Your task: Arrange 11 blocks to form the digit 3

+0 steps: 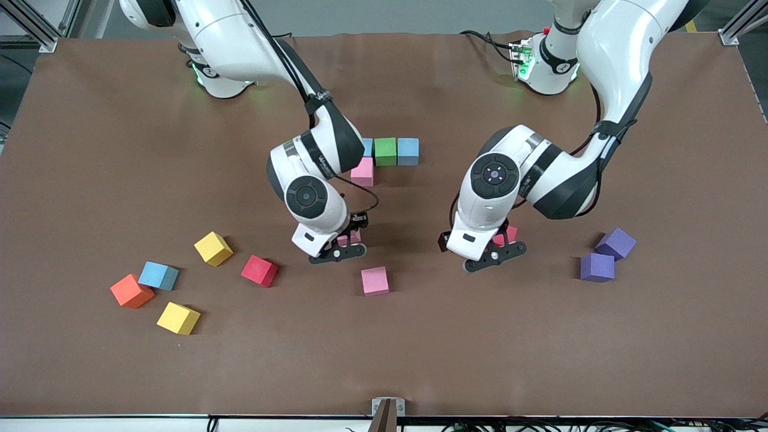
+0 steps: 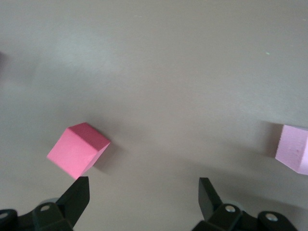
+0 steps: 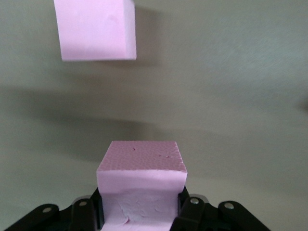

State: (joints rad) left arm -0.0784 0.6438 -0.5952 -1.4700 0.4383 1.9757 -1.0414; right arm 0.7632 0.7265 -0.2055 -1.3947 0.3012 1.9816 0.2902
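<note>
Front view, starting at the right arm's end of the brown worktop (image 1: 90,150): a matte orange foam cube (image 1: 132,291) touches a light blue cube (image 1: 159,276), with one yellow cube (image 1: 178,318) nearer the camera and a second yellow cube (image 1: 213,248) farther from it. A red cube (image 1: 259,270) lies beside that second yellow one, toward the left arm's end.

Next come the right jaws, low over the worktop and clenched on a pale pink foam cube (image 3: 142,183). The right wrist view shows it squeezed between both fingers (image 3: 86,216). A loose pink cube (image 1: 375,281) lies on the worktop close by.

Farther from the camera, the digit 3 is only begun. A light blue cube (image 1: 367,146), partly hidden by the right arm (image 1: 312,174), a green cube (image 1: 385,151) and another light blue cube (image 1: 408,151) sit in a row. A pink cube (image 1: 362,171) touches the hidden end on the nearer side.

The left jaws hang released and wide over the worktop. A reddish-pink cube (image 2: 79,149) sits turned on the surface just beside one fingertip (image 2: 77,195), not between the two.

Toward the left arm's end, two purple cubes (image 1: 597,267) (image 1: 617,243) sit close together.
</note>
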